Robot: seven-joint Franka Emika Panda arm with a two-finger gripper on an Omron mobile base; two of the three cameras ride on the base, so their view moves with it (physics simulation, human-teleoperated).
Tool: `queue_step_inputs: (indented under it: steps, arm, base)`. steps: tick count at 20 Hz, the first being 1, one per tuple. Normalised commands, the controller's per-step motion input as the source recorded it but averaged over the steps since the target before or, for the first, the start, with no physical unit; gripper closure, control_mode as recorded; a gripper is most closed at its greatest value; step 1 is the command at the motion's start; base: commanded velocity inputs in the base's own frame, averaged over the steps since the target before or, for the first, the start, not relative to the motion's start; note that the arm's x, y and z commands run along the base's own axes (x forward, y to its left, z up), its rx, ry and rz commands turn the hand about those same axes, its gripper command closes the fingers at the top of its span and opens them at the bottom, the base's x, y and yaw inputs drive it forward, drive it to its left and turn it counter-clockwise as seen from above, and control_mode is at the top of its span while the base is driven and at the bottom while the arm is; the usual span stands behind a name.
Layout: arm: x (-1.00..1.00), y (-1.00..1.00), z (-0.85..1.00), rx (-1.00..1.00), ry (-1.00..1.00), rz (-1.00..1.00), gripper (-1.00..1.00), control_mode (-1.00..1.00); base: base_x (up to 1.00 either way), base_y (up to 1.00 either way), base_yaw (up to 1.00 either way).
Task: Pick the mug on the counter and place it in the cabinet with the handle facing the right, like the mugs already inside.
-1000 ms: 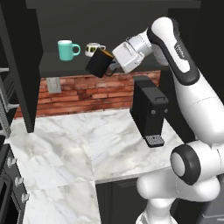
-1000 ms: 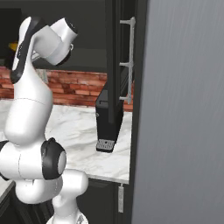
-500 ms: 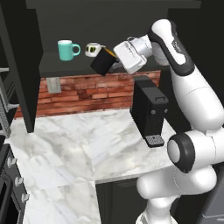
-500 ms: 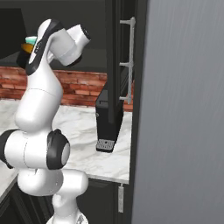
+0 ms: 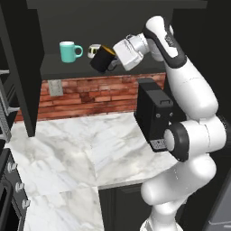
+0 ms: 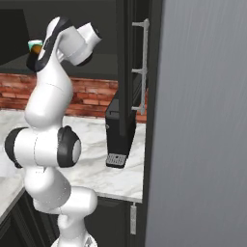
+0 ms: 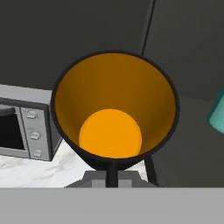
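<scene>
The black mug (image 5: 102,58) with its orange inside (image 7: 111,117) hangs tilted in front of the dark cabinet (image 5: 27,67), just above its shelf board (image 5: 67,71). My gripper (image 5: 112,61) is shut on the mug's handle, at its right side. In the hand view the gripper (image 7: 111,173) clamps the handle just below the near rim and looks straight into the mug. A thin black loop shows at the mug's lower right. A sliver of the mug (image 6: 37,50) peeks past my arm in the right base view. The marble counter (image 5: 76,144) lies far below.
A teal mug (image 5: 68,51) and a squat white mug (image 5: 94,49) stand on the shelf, left of and behind the held mug. A black coffee machine (image 5: 153,113) stands on the counter's right. A microwave (image 7: 24,127) shows below. A tall grey door (image 6: 202,120) stands at right.
The hand has lifted the mug slightly and carried it closer to the shelf, turning at the wrist. The grip has stayed shut on the mug.
</scene>
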Motion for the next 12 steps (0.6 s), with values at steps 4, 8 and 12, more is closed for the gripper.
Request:
queue_step_inputs:
  steps: [4,8,12]
  arm:
    - [0.50,0.00,0.12,-0.04,0.15,-0.05,1.00,-1.00]
    - [0.44,0.00,0.03,-0.05,0.06,-0.04,1.00,-1.00]
    - [0.35,0.00,-0.10,-0.01,-0.01,-0.01,1.00,-1.00]
  base:
    - [0.00,0.00,0.00]
    - [0.00,0.00,0.00]
    - [0.00,0.00,0.00]
